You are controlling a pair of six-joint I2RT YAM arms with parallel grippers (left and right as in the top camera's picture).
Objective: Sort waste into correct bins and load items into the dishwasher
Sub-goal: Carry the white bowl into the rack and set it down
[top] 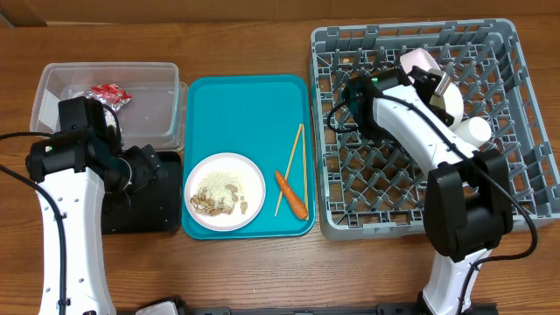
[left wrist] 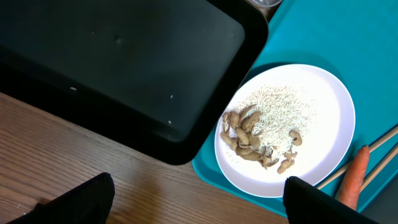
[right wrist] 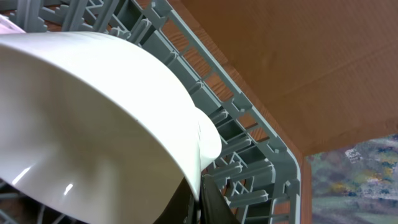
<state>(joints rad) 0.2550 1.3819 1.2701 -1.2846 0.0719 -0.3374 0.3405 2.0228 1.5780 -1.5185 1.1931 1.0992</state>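
Right end effector [top: 437, 84] clenched on bowl [top: 451, 105] rim, rack's [top: 526, 178] 1 o'clock; if you release it tilted it may topple onto cup [top: 477, 131]. Left end effector [left wrist: 202, 200] released, empty.

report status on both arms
Left gripper open, empty, by black tray. Right gripper shut on white bowl, inside rack. On teal tray: plate of shells and rice, carrot, chopsticks.
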